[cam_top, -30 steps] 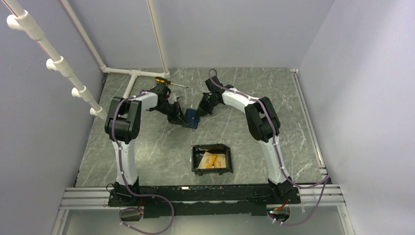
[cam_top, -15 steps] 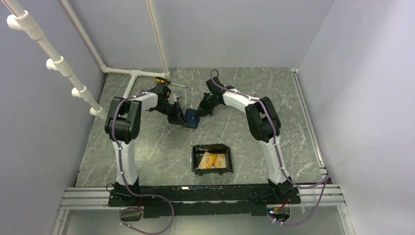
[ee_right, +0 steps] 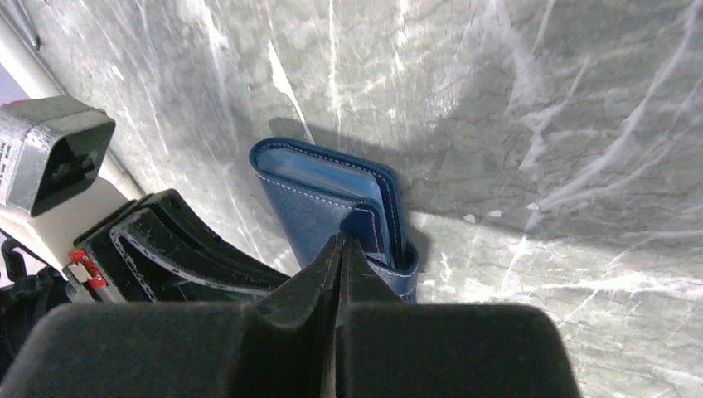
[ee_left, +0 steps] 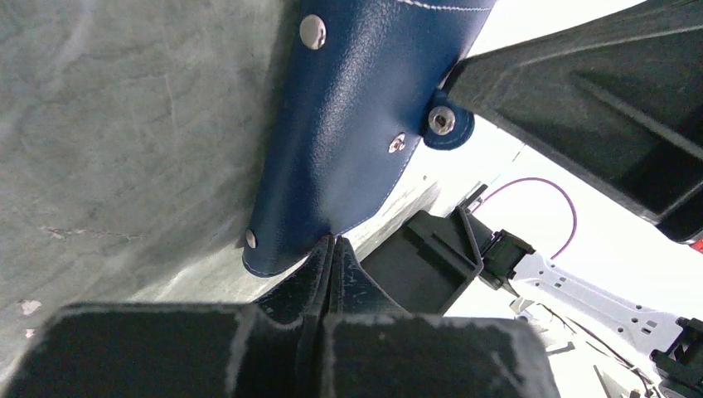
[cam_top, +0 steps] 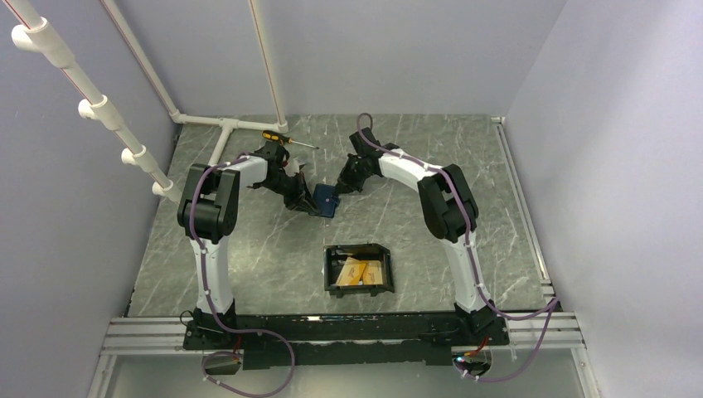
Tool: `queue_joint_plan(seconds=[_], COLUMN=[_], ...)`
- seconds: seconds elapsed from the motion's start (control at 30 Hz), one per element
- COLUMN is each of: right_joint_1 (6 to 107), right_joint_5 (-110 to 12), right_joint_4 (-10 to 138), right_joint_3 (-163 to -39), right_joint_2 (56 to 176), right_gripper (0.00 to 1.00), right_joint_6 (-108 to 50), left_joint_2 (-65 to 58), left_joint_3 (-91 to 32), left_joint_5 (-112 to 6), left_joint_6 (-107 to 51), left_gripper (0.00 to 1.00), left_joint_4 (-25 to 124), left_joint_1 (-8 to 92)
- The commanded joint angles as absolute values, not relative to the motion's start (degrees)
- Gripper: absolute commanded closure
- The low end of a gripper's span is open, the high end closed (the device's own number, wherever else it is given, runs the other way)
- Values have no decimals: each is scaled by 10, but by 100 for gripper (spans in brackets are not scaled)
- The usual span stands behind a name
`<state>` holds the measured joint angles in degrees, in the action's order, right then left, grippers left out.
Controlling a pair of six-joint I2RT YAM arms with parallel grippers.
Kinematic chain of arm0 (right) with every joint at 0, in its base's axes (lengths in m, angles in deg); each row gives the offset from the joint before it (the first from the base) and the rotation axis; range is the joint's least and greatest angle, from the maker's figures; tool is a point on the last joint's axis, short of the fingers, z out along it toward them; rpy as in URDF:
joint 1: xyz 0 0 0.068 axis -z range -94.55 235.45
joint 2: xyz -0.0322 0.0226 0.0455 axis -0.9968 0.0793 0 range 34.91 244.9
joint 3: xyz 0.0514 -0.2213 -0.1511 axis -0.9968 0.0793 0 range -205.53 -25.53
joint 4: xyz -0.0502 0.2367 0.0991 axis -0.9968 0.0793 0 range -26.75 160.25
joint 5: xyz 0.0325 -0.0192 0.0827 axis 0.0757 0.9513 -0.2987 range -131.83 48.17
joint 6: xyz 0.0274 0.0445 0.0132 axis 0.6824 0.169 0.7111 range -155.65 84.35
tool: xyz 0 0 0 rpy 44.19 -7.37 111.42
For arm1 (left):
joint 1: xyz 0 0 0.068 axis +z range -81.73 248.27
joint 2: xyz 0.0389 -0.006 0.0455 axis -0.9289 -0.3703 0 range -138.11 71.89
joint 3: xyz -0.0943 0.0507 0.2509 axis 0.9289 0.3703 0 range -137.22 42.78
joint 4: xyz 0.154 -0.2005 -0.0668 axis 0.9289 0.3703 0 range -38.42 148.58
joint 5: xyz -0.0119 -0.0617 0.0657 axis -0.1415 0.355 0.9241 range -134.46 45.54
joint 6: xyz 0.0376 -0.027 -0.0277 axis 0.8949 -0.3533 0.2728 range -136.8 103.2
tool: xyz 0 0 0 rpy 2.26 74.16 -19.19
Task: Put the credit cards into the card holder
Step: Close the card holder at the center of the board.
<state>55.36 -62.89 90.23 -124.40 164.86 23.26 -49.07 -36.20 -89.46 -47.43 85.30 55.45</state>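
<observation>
The card holder is a black tray near the front middle of the table, and orange-gold credit cards lie inside it. Farther back, a dark blue folding wallet is held between both grippers. My left gripper is shut, its tips on the wallet's lower edge. My right gripper is shut, its tips on the wallet's cover, by the snap tab. No card shows in the wallet's pockets.
A screwdriver with a yellow-and-black handle lies at the back left. White pipes run along the back left corner. The table's right edge has a white rail.
The wallet has stayed in nearly the same place and looks a bit narrower from above. The right gripper has moved slightly. The tray and its cards have not moved.
</observation>
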Motion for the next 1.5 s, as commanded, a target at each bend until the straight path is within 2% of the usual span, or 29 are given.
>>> queue_joint_plan(seconds=[0.0,0.3,0.83,1.47], right_joint_1=[546,518,510,502], right_joint_5=[-565,-549,-606,-560], right_joint_4=[928,956,881,947], right_joint_3=[-1276,-1303,-1259,-1266], right_joint_2=[1661,1680,1647,1650], right_gripper=[100,100,100,100], right_joint_6=[208,180,102,-14], left_joint_2=[-488,-483,-485,-489], left_joint_3=[-346,-346,-345,-349], left_joint_5=[-859,-857,-861,-862], left_joint_6=[-459,-458,-456,-451], left_gripper=[100,100,100,100], left_joint_4=[869,871,867,870], left_joint_1=[549,549,549,550])
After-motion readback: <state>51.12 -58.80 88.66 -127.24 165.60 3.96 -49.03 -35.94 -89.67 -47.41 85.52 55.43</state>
